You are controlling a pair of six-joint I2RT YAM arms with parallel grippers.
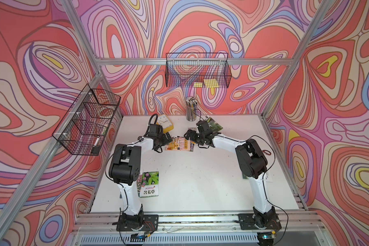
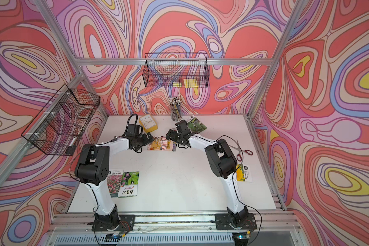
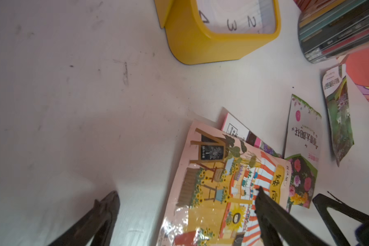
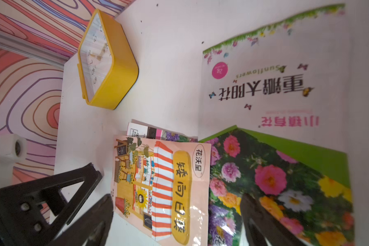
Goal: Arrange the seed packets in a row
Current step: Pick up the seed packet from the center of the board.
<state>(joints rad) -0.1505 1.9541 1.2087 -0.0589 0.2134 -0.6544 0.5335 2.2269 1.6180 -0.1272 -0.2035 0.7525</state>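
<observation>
Hovering wide open, nothing gripped, left gripper [image 3: 185,191] and right gripper [image 4: 176,198] flank the shopfront packet [image 1: 180,144] near the clock [image 1: 164,124]; it overlaps two more, other seed packets [image 2: 128,184] lie beside both arms [image 2: 232,187].

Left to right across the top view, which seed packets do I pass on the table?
Pink flower-field packet → green-leaf packet → orange shopfront packet → dark green packet → sunflower packet. Those tucked beside the shopfront one overlap, so they are left out.
</observation>
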